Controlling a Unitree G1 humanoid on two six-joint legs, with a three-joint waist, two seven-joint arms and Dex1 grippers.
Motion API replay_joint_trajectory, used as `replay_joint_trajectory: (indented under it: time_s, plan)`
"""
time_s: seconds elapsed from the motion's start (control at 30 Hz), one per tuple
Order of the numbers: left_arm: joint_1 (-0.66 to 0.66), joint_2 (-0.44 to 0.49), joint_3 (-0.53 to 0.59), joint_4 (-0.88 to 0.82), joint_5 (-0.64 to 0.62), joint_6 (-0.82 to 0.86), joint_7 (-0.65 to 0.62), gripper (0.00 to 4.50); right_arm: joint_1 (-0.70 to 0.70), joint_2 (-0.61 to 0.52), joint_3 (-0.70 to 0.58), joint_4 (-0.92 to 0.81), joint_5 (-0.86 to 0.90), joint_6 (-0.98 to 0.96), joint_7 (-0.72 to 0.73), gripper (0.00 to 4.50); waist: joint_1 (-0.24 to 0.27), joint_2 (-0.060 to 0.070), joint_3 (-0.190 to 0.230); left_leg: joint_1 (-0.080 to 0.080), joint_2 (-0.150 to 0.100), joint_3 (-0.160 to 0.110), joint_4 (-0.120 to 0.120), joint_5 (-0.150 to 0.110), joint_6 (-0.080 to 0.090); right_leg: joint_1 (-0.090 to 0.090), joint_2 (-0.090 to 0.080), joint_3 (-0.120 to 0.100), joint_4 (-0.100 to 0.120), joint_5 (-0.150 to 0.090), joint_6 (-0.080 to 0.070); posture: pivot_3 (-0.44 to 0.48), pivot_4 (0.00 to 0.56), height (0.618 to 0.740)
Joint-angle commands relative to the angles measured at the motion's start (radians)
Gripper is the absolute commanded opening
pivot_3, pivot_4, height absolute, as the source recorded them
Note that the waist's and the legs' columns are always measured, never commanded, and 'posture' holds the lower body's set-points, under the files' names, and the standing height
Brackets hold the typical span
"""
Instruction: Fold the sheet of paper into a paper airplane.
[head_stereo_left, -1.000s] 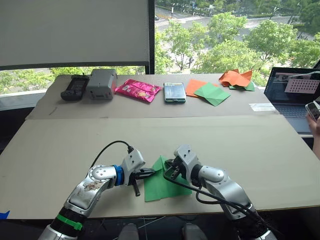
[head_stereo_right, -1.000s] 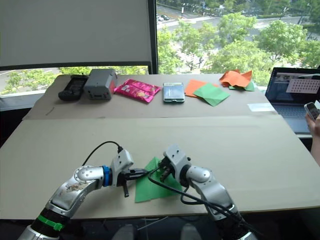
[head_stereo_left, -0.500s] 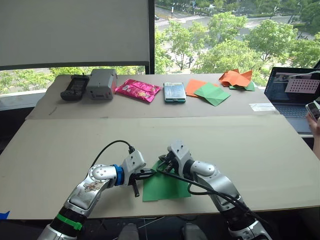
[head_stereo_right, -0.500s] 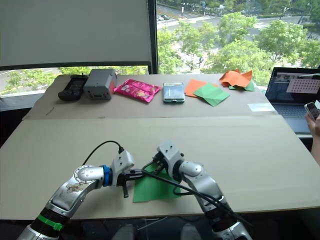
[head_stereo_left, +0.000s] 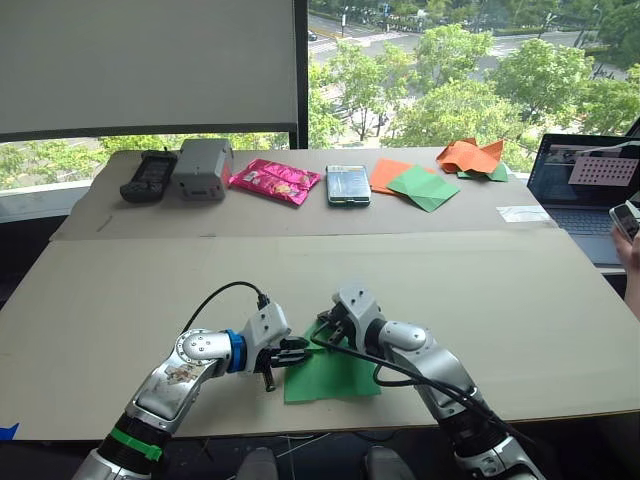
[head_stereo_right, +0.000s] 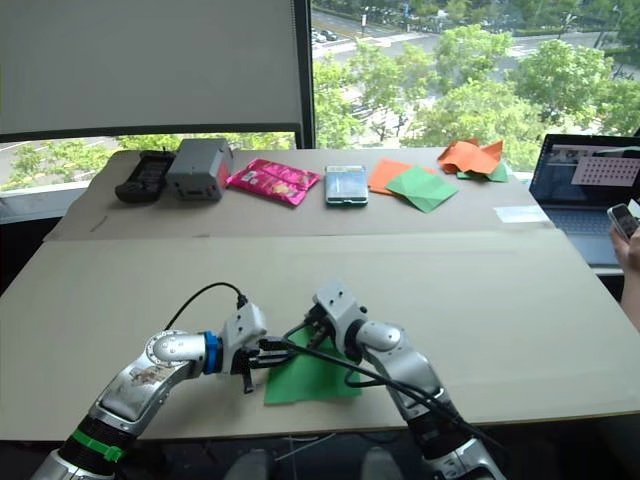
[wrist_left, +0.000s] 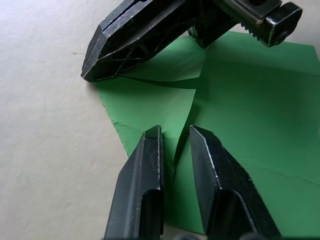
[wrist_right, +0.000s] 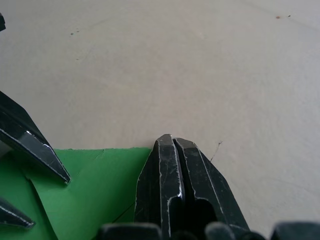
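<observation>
**Both grippers at the far-left corner of the green sheet**

The sheet of paper (head_stereo_left: 335, 373) lies near the front edge of the table (head_stereo_left: 480, 290), between the two arms. It is bright green, mostly flat, with crease lines and a folded flap at its far-left corner.

The left gripper (wrist_left: 176, 137) sits low at the sheet's left edge. Its two black fingers stand a narrow gap apart, tips down on the paper either side of a raised crease; whether they pinch it cannot be told.

The right gripper (wrist_right: 173, 141) rests at the far edge of the sheet, tips at the paper's border. Its fingers are pressed together with no gap visible, and nothing is seen held between them. In the left wrist view it lies across the folded corner.

Along the far side of the table stand a black handset (head_stereo_left: 150, 174), a grey box (head_stereo_left: 202, 167), a pink packet (head_stereo_left: 276, 181), a duller green square over an orange sheet (head_stereo_left: 420, 186), and a crumpled orange-and-green heap (head_stereo_left: 475, 157). A laptop (head_stereo_left: 585, 190) sits at the right.
</observation>
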Motion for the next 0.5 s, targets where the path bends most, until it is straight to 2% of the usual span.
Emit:
replay_joint_trajectory:
  time_s: [0.03, 0.17, 0.27, 0.33, 0.4, 0.43, 0.5]
  plan:
    - [-0.038, 0.009, 0.084, -0.030, -0.085, 0.086, -0.011, 2.48, 0.002, -0.001, 0.008, 0.013, -0.012, 0.017, -0.005, 0.00, 0.000, 0.000, 0.000, 0.000, 0.000, 0.000, 0.000, 0.000, 0.000, 0.000, 0.000, 0.000, 0.000, 0.000, 0.000, 0.000, 0.150, 0.718]
    - [-0.099, -0.008, 0.128, 0.014, -0.129, 0.114, -0.015, 2.48, 0.003, 0.003, 0.009, 0.014, -0.013, 0.018, -0.005, 0.00, 0.002, 0.000, 0.000, -0.001, 0.000, 0.000, 0.000, 0.000, 0.000, 0.000, 0.000, 0.000, 0.000, 0.000, 0.000, 0.000, 0.150, 0.718]
    - [-0.141, -0.030, 0.102, 0.075, -0.113, 0.091, -0.027, 1.63, 0.003, 0.005, 0.011, 0.015, -0.014, 0.018, -0.007, 0.00, 0.001, 0.000, 0.000, 0.000, 0.000, 0.000, 0.000, 0.000, 0.000, 0.000, 0.000, 0.000, 0.000, 0.000, 0.000, 0.000, 0.150, 0.718]
    - [-0.162, -0.048, 0.084, 0.107, -0.100, 0.077, -0.029, 0.90, 0.004, 0.007, 0.010, 0.014, -0.013, 0.019, -0.008, 0.00, 0.000, 0.000, 0.000, 0.000, 0.000, 0.000, 0.000, 0.000, 0.000, 0.001, 0.000, 0.000, 0.000, 0.000, 0.000, 0.000, 0.150, 0.718]
    - [-0.193, -0.073, 0.039, 0.164, -0.046, 0.043, -0.010, 0.26, 0.006, 0.008, 0.012, 0.013, -0.014, 0.018, -0.010, 0.00, 0.001, 0.000, 0.000, 0.000, 0.000, 0.000, 0.000, 0.000, 0.000, 0.001, 0.001, 0.000, 0.001, 0.000, 0.000, 0.000, 0.150, 0.718]
    - [-0.202, -0.080, 0.027, 0.182, -0.030, 0.031, -0.007, 0.03, 0.007, 0.009, 0.013, 0.012, -0.015, 0.018, -0.011, 0.00, 0.001, 0.000, 0.000, 0.000, 0.000, 0.000, 0.000, 0.000, 0.000, 0.001, 0.001, 0.000, 0.001, 0.000, 0.000, 0.000, 0.150, 0.718]
    - [-0.217, -0.103, 0.008, 0.216, -0.013, 0.008, -0.007, 0.03, 0.008, 0.010, 0.014, 0.010, -0.015, 0.019, -0.015, 0.00, 0.001, 0.000, 0.000, 0.000, 0.000, -0.001, 0.000, 0.000, 0.000, 0.001, 0.001, 0.000, 0.001, 0.000, 0.000, 0.000, 0.150, 0.718]
